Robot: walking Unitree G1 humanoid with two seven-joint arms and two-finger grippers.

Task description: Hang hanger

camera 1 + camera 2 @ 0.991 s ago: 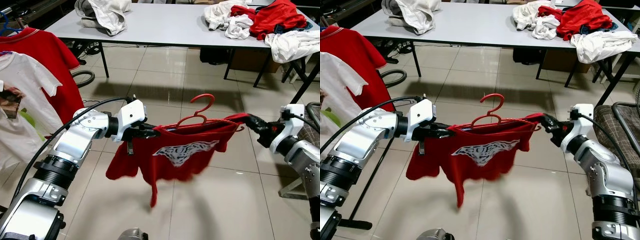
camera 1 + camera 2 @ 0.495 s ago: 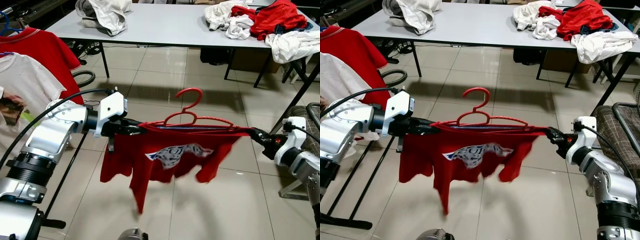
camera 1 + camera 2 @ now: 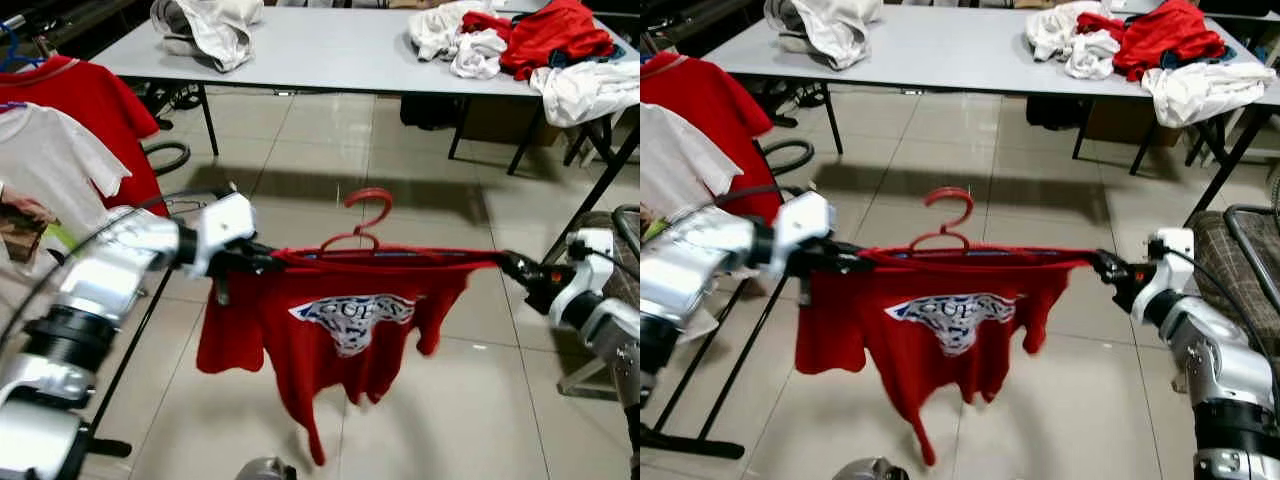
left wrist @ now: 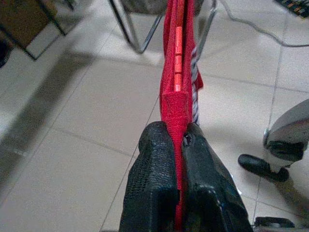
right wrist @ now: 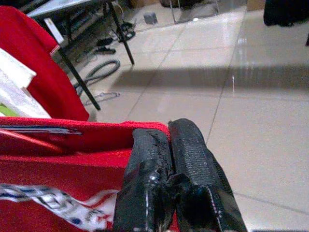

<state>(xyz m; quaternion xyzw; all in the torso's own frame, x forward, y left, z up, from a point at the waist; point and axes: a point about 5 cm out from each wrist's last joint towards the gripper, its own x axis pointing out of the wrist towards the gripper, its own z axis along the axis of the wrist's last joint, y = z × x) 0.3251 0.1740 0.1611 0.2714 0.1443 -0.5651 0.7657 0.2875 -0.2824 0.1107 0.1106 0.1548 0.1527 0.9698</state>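
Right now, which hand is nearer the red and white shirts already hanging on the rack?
Left. The left hand pinches the red printed T-shirt beside the hanging red and white shirts. The right hand grips the T-shirt's far shoulder, away from them.

A long grey table stands on a glossy beige tiled floor. Piles of white and red clothes lie on the table's top, with dark boxes beneath it.

Two silver jointed arms with white wrist housings are tipped by the black textured left claw and right claw, with black cables routed alongside.
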